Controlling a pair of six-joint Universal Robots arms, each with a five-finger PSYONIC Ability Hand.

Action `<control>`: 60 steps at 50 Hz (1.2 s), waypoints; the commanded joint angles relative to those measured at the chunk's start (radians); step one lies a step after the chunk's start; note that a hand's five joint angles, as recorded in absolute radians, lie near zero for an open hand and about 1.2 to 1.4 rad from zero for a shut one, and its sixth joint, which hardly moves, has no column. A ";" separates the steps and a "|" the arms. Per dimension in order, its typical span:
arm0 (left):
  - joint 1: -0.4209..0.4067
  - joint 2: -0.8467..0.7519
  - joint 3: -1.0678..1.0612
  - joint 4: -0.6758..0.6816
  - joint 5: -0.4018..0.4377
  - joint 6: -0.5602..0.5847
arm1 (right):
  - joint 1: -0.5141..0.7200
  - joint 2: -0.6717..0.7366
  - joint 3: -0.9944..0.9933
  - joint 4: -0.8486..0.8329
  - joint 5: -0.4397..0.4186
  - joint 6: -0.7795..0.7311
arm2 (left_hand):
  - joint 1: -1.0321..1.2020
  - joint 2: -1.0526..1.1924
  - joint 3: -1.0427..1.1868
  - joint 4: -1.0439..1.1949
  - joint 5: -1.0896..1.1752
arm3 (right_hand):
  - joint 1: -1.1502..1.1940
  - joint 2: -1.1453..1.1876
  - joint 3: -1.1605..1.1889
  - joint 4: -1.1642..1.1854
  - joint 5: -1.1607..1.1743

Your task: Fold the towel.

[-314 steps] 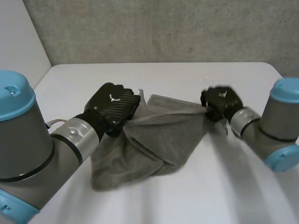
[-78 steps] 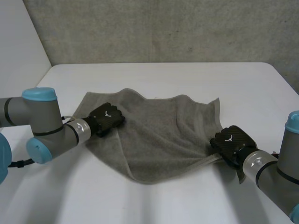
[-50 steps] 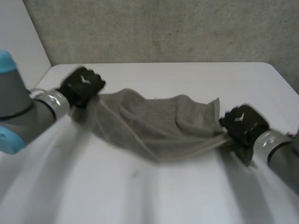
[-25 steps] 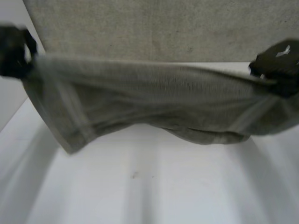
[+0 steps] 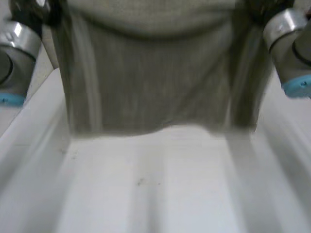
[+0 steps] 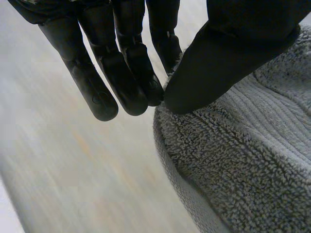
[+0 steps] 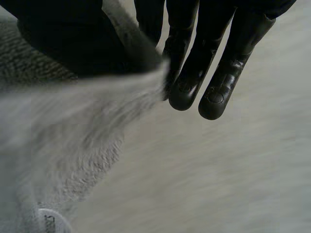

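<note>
A grey towel (image 5: 155, 82) hangs spread out above the white table (image 5: 155, 189), its lower edge just over the tabletop. Both arms are raised, the left arm (image 5: 14, 53) at one upper corner and the right arm (image 5: 291, 48) at the other. In the left wrist view my left hand (image 6: 121, 73) pinches the towel's (image 6: 243, 160) corner between thumb and fingers. In the right wrist view my right hand (image 7: 194, 73) pinches the towel (image 7: 73, 145) the same way, and a small white tag (image 7: 48, 221) shows on the cloth below it.
The table's left edge (image 5: 29, 111) runs near the left arm. Bare tabletop lies in front of the hanging towel.
Both hands have lifted the towel from the table and spread it out. It now hangs higher and straighter than half a second ago.
</note>
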 commanded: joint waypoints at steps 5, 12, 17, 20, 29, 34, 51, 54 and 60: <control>0.018 0.057 -0.023 0.040 -0.058 -0.102 | -0.002 -0.119 0.141 0.017 -0.057 0.025 | 0.247 0.179 0.181 0.179 0.199 | 0.414 0.220 0.207 0.202 0.222; 0.030 0.057 -0.286 -0.022 -0.007 -0.100 | -0.016 -0.118 0.325 0.312 -0.177 0.033 | 0.247 0.179 0.181 0.179 0.199 | 0.414 0.220 0.207 0.202 0.222; 0.067 0.051 -0.451 -0.024 -0.004 -0.099 | -0.020 -0.076 0.482 0.340 -0.257 0.033 | 0.247 0.179 0.181 0.179 0.199 | 0.414 0.220 0.207 0.202 0.222; 0.076 0.031 -0.521 -0.025 -0.004 -0.097 | -0.027 0.002 0.552 0.346 -0.281 0.027 | 0.247 0.179 0.181 0.179 0.199 | 0.414 0.220 0.207 0.202 0.222; 0.116 0.033 -0.614 -0.038 0.004 -0.063 | -0.086 0.094 0.631 0.340 -0.301 0.149 | 0.247 0.179 0.181 0.179 0.199 | 0.188 -0.007 -0.020 -0.025 -0.005; 0.116 0.071 -0.643 -0.041 0.016 -0.049 | -0.132 0.030 0.672 0.311 -0.349 0.325 | 0.247 0.179 0.181 0.179 0.199 | -0.426 -0.620 -0.633 -0.638 -0.618; 0.108 0.122 -0.700 -0.041 0.018 -0.051 | -0.275 -0.082 0.859 0.225 -0.355 0.530 | 0.247 0.179 0.181 0.179 0.199 | -0.211 -0.405 -0.418 -0.423 -0.403; 0.105 0.125 -0.704 -0.042 0.016 -0.051 | -0.280 -0.072 0.862 0.225 -0.353 0.527 | 0.247 0.179 0.181 0.179 0.199 | 0.205 0.010 -0.003 -0.007 0.013; 0.104 0.143 -0.717 -0.071 0.014 -0.048 | -0.295 -0.092 0.870 0.227 -0.353 0.516 | 0.247 0.179 0.181 0.179 0.199 | 0.414 0.220 0.207 0.202 0.222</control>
